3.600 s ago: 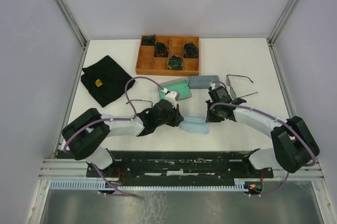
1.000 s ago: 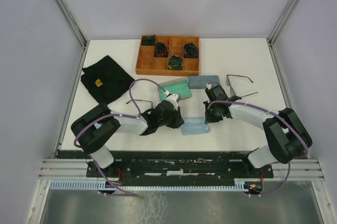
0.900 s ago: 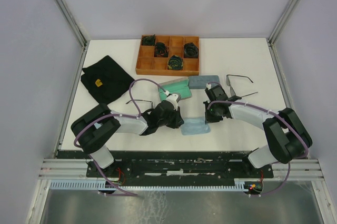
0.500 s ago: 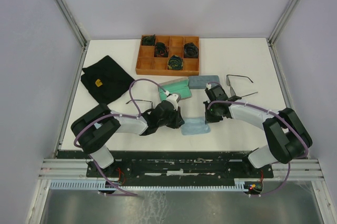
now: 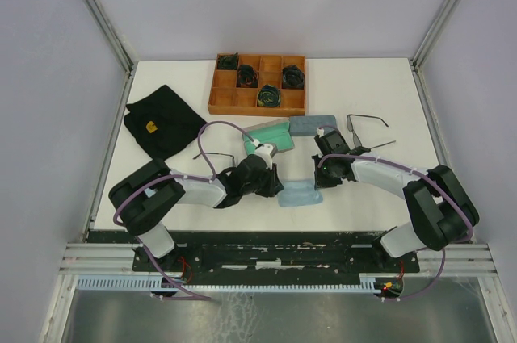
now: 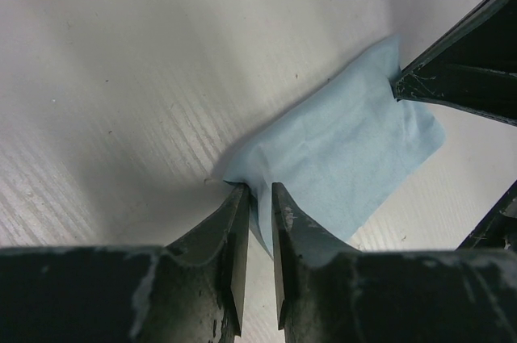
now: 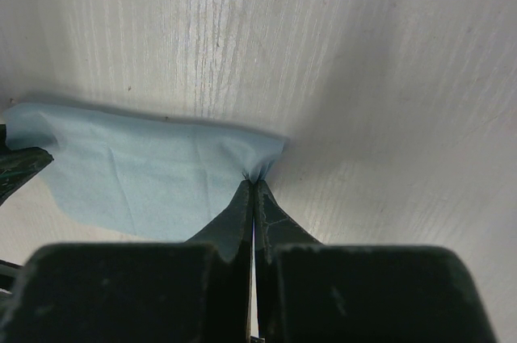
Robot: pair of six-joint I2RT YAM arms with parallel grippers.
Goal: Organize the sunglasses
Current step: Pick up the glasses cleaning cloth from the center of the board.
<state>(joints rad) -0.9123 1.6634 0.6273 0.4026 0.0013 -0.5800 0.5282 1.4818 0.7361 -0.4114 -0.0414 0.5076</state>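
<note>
Sunglasses point(image 5: 367, 122) laid toward right table point(image 5: 363, 77) edge, bare surface behind; second pair point(image 5: 216, 154) beside left arm point(image 5: 194, 190). Blue cloth point(image 5: 299, 194) pinched by right gripper point(image 7: 254, 184); left gripper point(image 6: 258, 191) slightly parted at corner. Cloth drawn shorter than earlier. Four green bundles point(image 5: 269, 96) kept in separate wooden tray point(image 5: 242, 110) compartments.

Left arm point(image 5: 198, 190) and right arm point(image 5: 381, 175), white shells with bulky black joints, trail purple cables point(image 5: 212, 123) over a scuffed black base rail point(image 5: 275, 248); dark fingers point(image 6: 212, 278) of the left gripper point(image 6: 258, 194) appear scratched.
</note>
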